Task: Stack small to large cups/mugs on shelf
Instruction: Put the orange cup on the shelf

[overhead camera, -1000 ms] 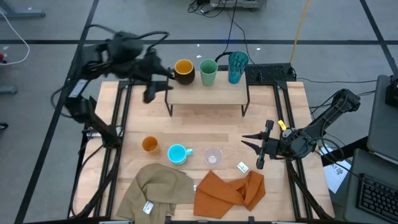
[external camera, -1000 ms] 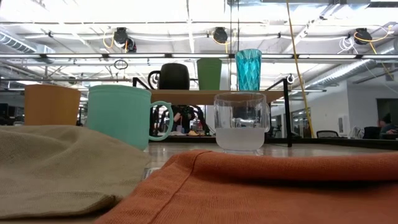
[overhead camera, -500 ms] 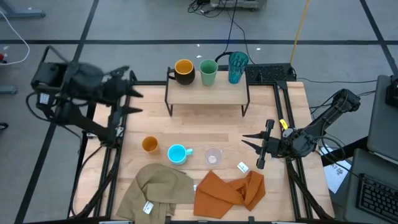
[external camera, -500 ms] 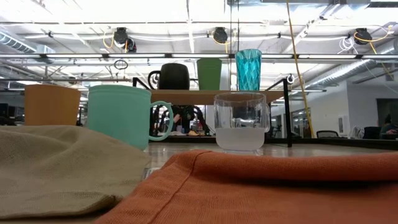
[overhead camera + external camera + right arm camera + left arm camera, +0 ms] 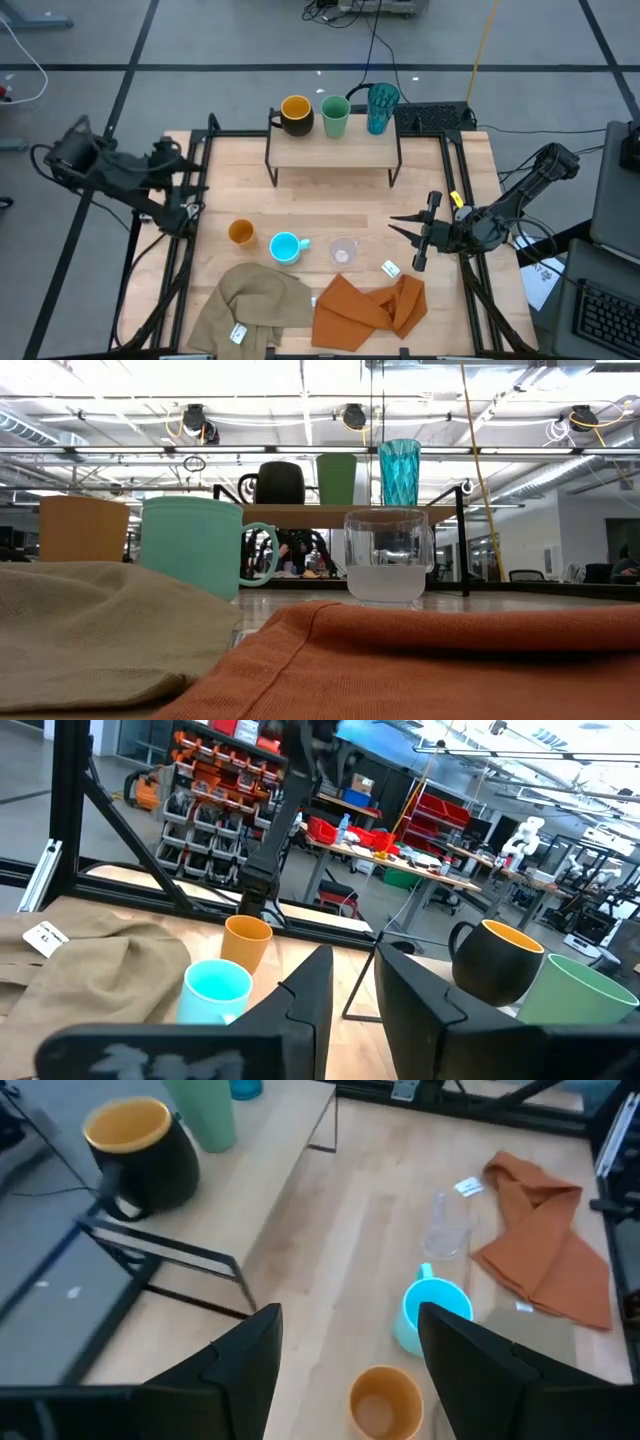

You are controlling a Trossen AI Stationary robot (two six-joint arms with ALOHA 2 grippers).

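On the shelf [image 5: 332, 150], from left to right, stand the black mug [image 5: 296, 115], the green cup [image 5: 335, 117] and the teal tumbler [image 5: 381, 107]. On the tabletop in front of it stand the small orange cup [image 5: 241, 233], the light blue mug [image 5: 286, 247] and the clear cup [image 5: 343, 252]. My left gripper [image 5: 198, 176] hangs open over the table's left edge and holds nothing; its wrist view looks down on the orange cup [image 5: 385, 1402]. My right gripper [image 5: 392, 228] waits level at the table's right side. Its fingers stand a narrow gap apart [image 5: 352, 955], with nothing between them.
A tan cloth [image 5: 255, 305] and an orange cloth [image 5: 372, 305] lie bunched at the near edge, with a small white tag [image 5: 390, 267] beside them. Black frame rails [image 5: 190, 260] run along both sides of the table. Bare wood lies between the shelf and the three cups.
My left gripper has swung away from the shelf's left end by the black mug, toward the table's left edge and nearer, sinking and rolling as it went. It has stayed open and holds nothing. The cups have not moved.
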